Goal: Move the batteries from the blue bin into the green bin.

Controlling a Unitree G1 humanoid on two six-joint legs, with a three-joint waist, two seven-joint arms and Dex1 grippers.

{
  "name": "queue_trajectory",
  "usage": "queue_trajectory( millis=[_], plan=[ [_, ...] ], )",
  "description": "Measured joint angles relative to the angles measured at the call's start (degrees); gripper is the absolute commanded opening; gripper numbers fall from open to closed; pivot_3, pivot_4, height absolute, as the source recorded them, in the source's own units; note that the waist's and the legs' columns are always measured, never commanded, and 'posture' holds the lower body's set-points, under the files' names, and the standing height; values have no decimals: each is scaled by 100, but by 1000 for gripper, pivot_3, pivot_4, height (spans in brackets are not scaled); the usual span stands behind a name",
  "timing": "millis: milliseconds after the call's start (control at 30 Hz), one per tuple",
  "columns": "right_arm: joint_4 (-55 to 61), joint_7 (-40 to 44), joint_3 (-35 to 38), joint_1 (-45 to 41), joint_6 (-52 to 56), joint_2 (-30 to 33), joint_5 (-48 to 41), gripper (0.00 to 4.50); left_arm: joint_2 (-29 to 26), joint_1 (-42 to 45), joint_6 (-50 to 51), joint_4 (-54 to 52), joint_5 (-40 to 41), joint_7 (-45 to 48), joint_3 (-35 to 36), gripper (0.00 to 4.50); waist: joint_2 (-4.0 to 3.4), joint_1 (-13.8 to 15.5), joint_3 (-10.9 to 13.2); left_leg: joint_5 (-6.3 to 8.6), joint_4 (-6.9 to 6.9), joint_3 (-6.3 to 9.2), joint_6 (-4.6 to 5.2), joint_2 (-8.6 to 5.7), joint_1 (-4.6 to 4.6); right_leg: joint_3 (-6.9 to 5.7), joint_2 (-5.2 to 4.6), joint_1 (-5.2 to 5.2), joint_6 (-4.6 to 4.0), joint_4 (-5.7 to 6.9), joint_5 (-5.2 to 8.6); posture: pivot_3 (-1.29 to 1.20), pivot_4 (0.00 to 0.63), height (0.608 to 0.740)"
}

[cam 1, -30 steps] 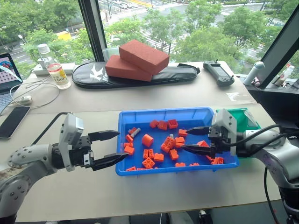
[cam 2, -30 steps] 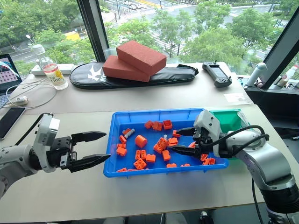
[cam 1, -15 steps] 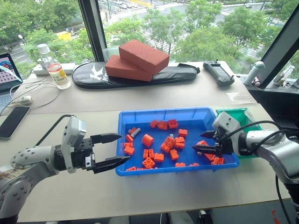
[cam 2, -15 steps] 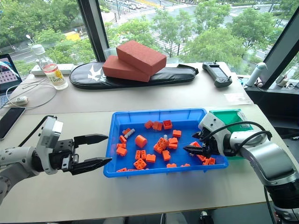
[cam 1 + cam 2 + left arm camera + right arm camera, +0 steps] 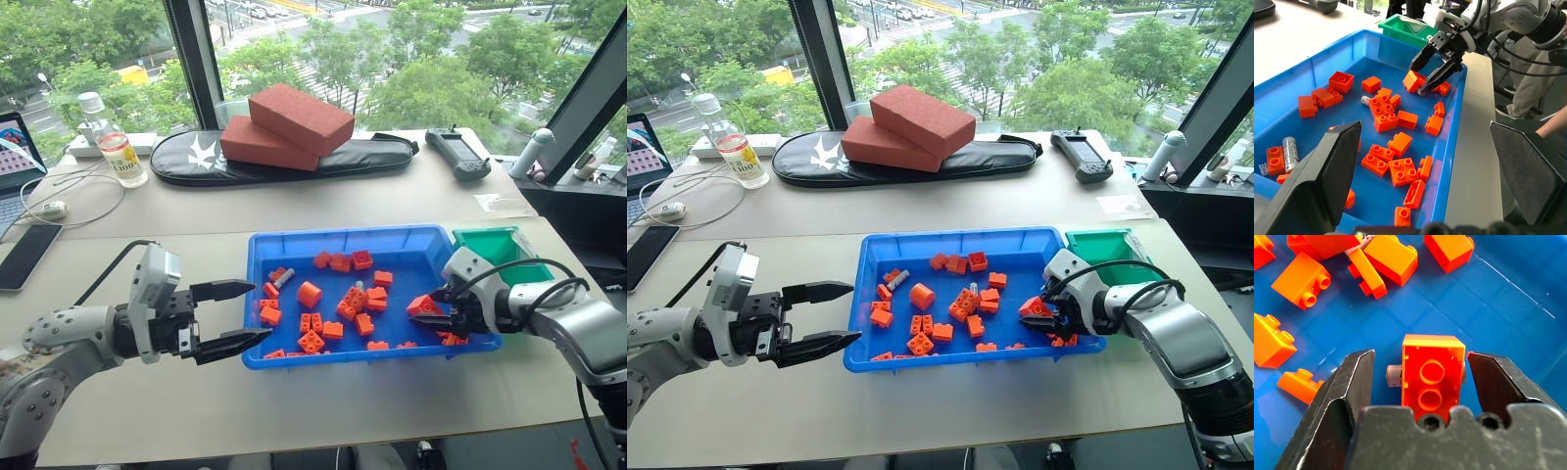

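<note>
Three batteries show in the blue bin, each a slim, smooth, silver-grey metal cylinder: one lies at the bin's 9 o'clock side beside a small brick, one pokes out of the brick cluster near the middle, and one lies at about 4 o'clock, close to the right wall, mostly hidden behind a brick with only its grey ends showing. Roughly twenty orange bricks, studded hard plastic blocks of several sizes, are scattered over the bin's glossy floor, along with one stubby orange cylinder. One green bin, smaller and deeper, stands just beside the blue bin at its 3 o'clock; whether the two touch I cannot tell. Two tools are in view. The right tool reaches down into the bin with its black fingers parted on either side of that brick and the battery behind it, a narrow gap on each side, gripping nothing. The left tool hovers level over the desk at the bin's 9 o'clock edge, its fingers spread and empty. At 12 o'clock, well apart, two rough red-brown blocks are stacked on one flat black bag.
</note>
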State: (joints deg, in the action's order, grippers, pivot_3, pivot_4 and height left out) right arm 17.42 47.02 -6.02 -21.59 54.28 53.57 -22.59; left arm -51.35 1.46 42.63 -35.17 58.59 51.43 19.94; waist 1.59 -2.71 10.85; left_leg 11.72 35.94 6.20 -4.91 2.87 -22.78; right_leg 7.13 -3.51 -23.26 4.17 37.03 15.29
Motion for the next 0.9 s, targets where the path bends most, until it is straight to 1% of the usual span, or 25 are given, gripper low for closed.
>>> queue_trajectory(
  millis=[67, 133, 333, 433, 533, 600, 633, 700, 733, 767, 833, 900],
  plan=[
    [0, 0, 0, -13, 0, -31, -1, 2189, 6, 0, 0, 0, 2, -22, 0, 4500, 0, 1, 0, 0, 0, 0, 0, 0, -1, 0, 0, 0, 0, 0, 0, 0, 150, 740],
    [0, 0, 2, -53, 0, -62, -6, 1474, 7, 0, 0, 0, 3, -31, 0, 4500, 0, 0, 0, 0, 0, 0, 0, 0, 0, 0, 0, 0, 0, 0, 0, 0, 150, 740],
    [-7, -10, 71, -254, 34, -177, -100, 1474, 7, -1, 0, 0, 9, -55, 9, 4500, 0, -10, 0, 0, 0, 0, 0, 0, 0, 0, 0, 0, -1, 0, -1, 0, 150, 740],
    [-153, -230, 282, -753, 112, -447, -125, 1474, 7, -6, 0, 3, 9, -60, 21, 4500, 0, -41, 0, 0, 0, 0, 0, 0, 3, 0, 0, 0, -1, 4, -1, 0, 150, 740],
    [-574, -725, 298, -1380, 92, -942, 93, 1474, 7, 5, 0, 0, 13, -68, 33, 4500, 0, -78, 0, 0, 0, 0, 0, 0, 2, 0, 1, 0, -3, 4, -2, 0, 150, 740],
    [-925, -999, 143, -1482, 54, -1189, 335, 1474, 5, 2, 0, 2, 12, -76, 39, 4500, 0, -66, 0, 0, -2, 1, 0, 0, -7, -1, -1, -4, -22, 1, -13, 0, 150, 740],
    [-970, -1027, 96, -1481, 47, -1210, 366, 1474, 5, 2, 0, 1, 12, -76, 40, 4500, 0, -63, 0, 0, -1, 0, 0, 0, -8, -1, -1, -6, -27, 1, -16, 0, 150, 740],
    [-1110, -1128, -37, -1481, -35, -1272, 523, 2462, 5, 2, 0, 1, 13, -78, 46, 4500, -1, -66, 0, 0, -2, 1, 0, -1, -16, -1, -2, -14, -30, 0, -18, 0, 150, 740],
    [-1158, -1150, -60, -1480, -109, -1276, 609, 2595, 5, 2, 0, 1, 14, -79, 52, 4500, -2, -69, 1, 0, -2, 0, 0, -1, -20, 0, -2, -19, -31, 1, -19, 0, 150, 740],
    [-1169, -1163, -58, -1481, -148, -1272, 656, 2867, 4, 2, 1, 1, 14, -81, 61, 4500, -2, -72, 1, 0, -2, 0, 0, -1, -22, -1, -2, -22, -32, 3, -19, 0, 150, 740],
    [-1159, -1112, -36, -1481, -166, -1212, 665, 3573, 4, 1, 1, 0, 14, -81, 68, 4500, -3, -85, 2, 0, -2, 0, 0, -1, -20, -1, -1, -23, -32, 6, -20, 0, 150, 740],
    [-1042, -895, 64, -1441, -138, -973, 558, 3573, 3, 1, 1, -1, 13, -85, 73, 4500, -6, -83, 3, 0, -2, 0, 0, -1, -22, -1, -1, -23, -32, 6, -20, 0, 150, 740]
  ],
)
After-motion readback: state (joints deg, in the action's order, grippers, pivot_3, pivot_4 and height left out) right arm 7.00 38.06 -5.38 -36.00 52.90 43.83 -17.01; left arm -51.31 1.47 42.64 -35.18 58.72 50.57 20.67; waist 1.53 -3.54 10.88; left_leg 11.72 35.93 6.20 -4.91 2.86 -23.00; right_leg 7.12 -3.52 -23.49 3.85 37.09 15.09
